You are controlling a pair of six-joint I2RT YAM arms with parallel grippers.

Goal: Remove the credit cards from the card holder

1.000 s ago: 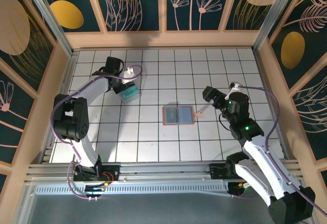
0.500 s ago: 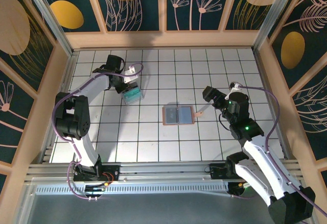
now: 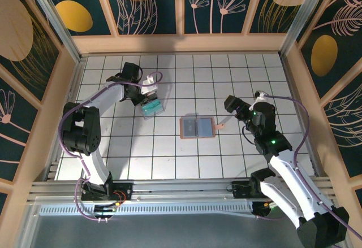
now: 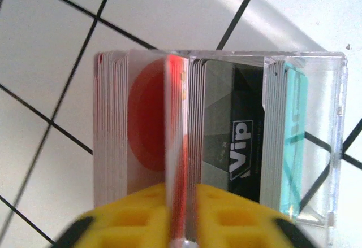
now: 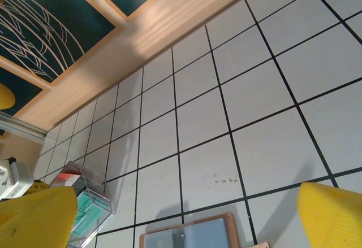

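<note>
The left tool (image 4: 181, 217) and the clear plastic box (image 3: 153, 108) under it have moved since a second ago. Both have shifted right along the white tiled bench (image 3: 169, 157), towards the flat tan-brown leather card holder (image 3: 197, 127), though still well apart from it. The card holder lies open where it was, grey-blue pockets up, near the bench's middle, its side tab (image 3: 219, 125) pointing at the right tool (image 3: 228, 111). That tool has not moved and stays spread wide.

The top view gives only a teal patch inside the box. The left wrist view shows it packed with upright cards: a red stack, a dark grey ViP card (image 4: 240, 140) and teal cards (image 4: 291, 135). A thin red-orange card (image 4: 176, 146) stands edge-on between the left tool's yellow fingers (image 4: 136, 217). The tool is narrow; whether it pinches the card I cannot tell.

The right wrist view shows the right tool's two yellow fingers far apart, the card holder's far edge low between them and the box at lower left. Whether cards sit in the card holder's pockets I cannot tell.
</note>
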